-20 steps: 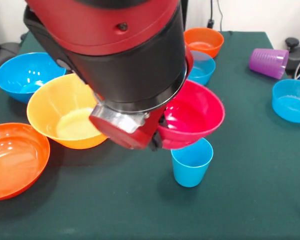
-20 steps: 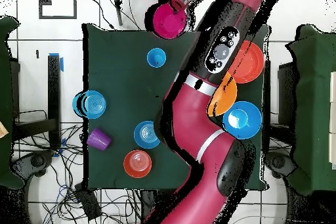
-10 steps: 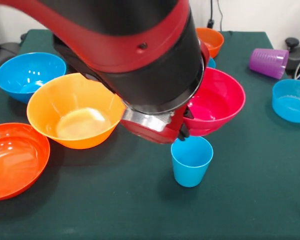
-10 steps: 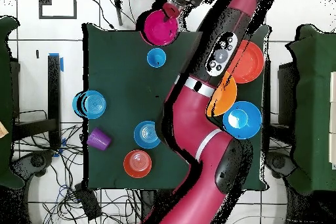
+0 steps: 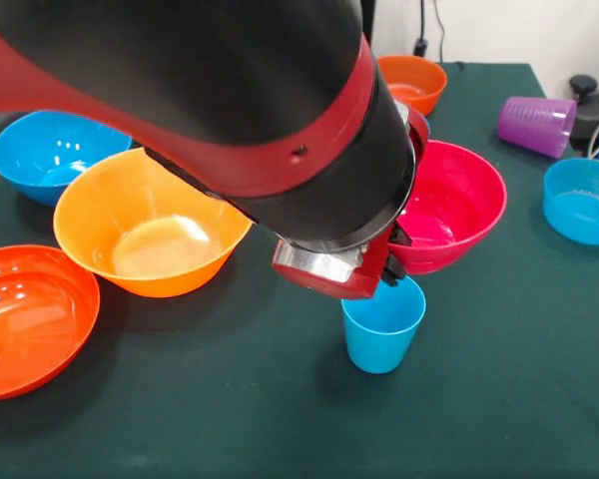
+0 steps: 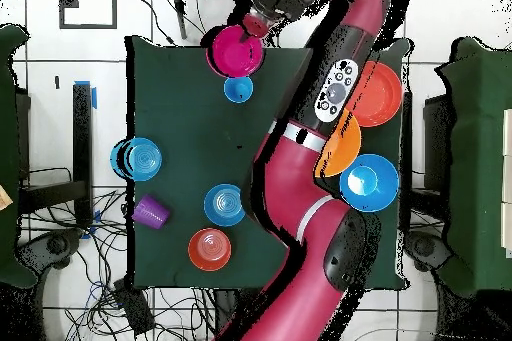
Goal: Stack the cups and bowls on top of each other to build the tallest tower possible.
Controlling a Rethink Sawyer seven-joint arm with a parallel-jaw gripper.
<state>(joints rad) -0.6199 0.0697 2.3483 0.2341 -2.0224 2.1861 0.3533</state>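
Arm reaches high above the tabletop (image 5: 499, 399) — claw (image 6: 262, 19) grips the pink bowl (image 5: 459, 205) by its rim, held raised just behind the upright blue cup (image 5: 382, 324), rims overlapping in the overhead view.

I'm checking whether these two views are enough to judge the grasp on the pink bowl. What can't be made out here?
- Gripper: in the front view the arm hides its fingers; in the overhead view it is too small at the pink bowl rim to tell open from shut.
- Small blue bowl behind the pink bowl: hidden in the front view.
- Large blue bowl: partly covered by the arm in the front view.
- Whether the pink bowl touches the blue cup: unclear.
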